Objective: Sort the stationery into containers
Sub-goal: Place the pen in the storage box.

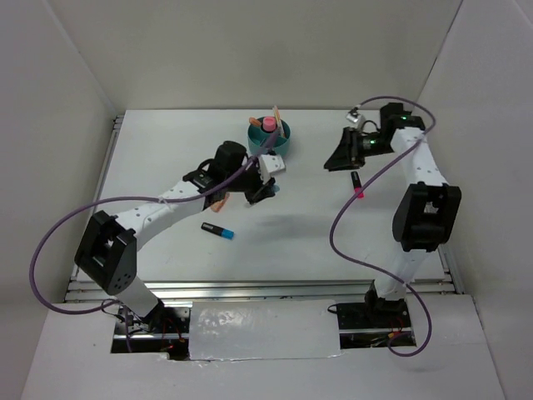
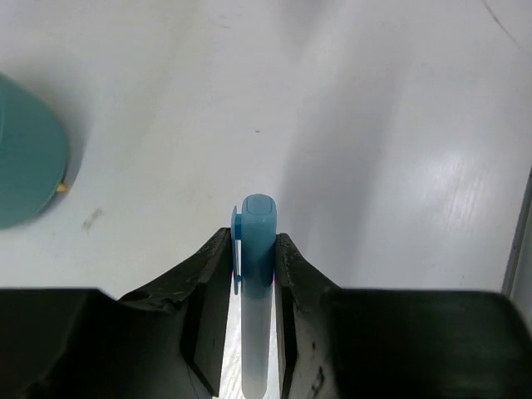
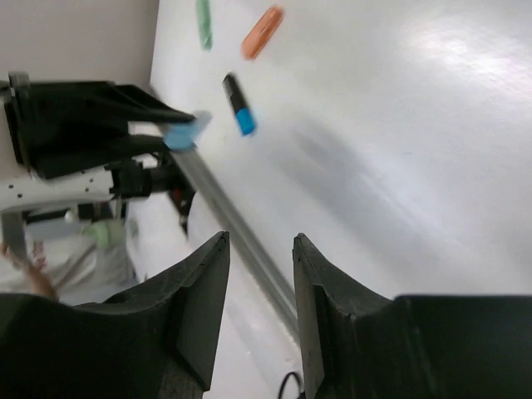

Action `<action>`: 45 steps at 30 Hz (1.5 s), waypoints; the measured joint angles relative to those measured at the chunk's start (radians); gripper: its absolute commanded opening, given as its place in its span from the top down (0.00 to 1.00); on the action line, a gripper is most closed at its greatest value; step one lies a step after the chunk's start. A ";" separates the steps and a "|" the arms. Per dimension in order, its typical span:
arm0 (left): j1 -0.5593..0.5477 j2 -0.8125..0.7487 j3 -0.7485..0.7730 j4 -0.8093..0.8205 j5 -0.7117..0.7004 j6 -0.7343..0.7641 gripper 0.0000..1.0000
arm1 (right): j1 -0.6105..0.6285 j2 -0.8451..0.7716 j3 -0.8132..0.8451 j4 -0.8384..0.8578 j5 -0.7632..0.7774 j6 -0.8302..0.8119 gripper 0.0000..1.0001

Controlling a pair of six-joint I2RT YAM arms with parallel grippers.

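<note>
Top view: a white table walled in by white panels. A round teal organizer cup stands at the far middle of the table, with a pink piece and a thin orange stick poking out of it. The left arm reaches in from the near left, and the left gripper hangs just on the near side of the cup. From up here its claw is dark, with a pale blue piece at its fingertips. An orange stub peeks out from under that arm. A black-and-blue marker lies flat nearer the bases. The right arm bends back toward the far right, its right gripper pointing left. A black-and-pink marker lies on the table just near of it.

Left wrist view: the left gripper is clamped on a pale blue marker. The marker's capped end sticks out past the fingertips, above bare table. The cup's teal wall fills the left edge, apart from the marker.

Right wrist view: the right gripper has its fingers spread, with the table's metal edge rail and a black cable showing between them. Far off on the table lie the black-and-blue marker, the orange stub and a mint green piece. The left arm's dark claw shows at the left with the pale blue marker at its tip.
</note>
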 measured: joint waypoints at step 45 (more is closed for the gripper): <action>0.332 0.866 0.757 0.976 -0.354 -0.719 1.00 | -0.027 -0.023 -0.017 -0.200 0.275 -0.287 0.56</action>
